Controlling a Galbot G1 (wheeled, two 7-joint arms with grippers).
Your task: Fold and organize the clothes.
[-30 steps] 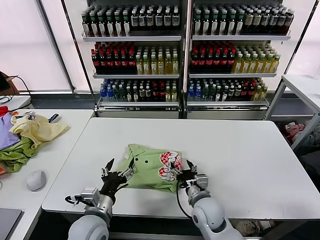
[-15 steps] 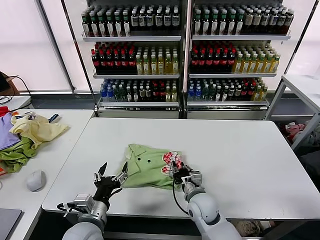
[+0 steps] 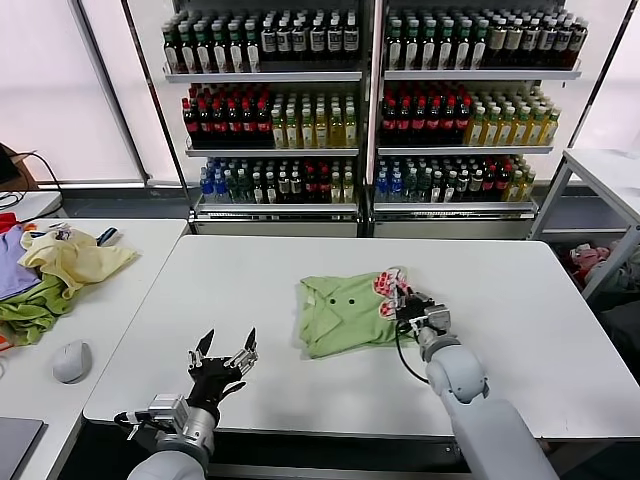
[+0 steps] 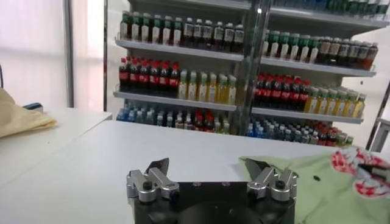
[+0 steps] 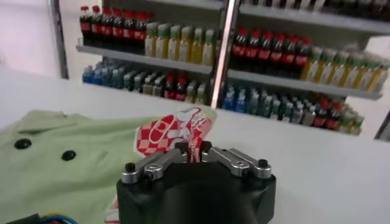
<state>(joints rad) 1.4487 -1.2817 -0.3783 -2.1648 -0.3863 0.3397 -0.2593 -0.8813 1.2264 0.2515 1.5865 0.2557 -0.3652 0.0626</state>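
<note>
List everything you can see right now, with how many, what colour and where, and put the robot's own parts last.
polo shirt: one, light green with a red-and-white graphic, folded on the main table, right of centre
main table: one, white, in front of the robot
heap of garments: one pile, pale yellow, purple and darker green, on the side table
side table: one, white, on the robot's left
rounded object: one, grey, on the side table near its front
bottles: many, dark, red, yellow-green and blue, on the shelves behind
left gripper: one, black with silver, fingers open, over the table's near edge, off the shirt
right gripper: one, fingers shut on the shirt's printed edge
</note>
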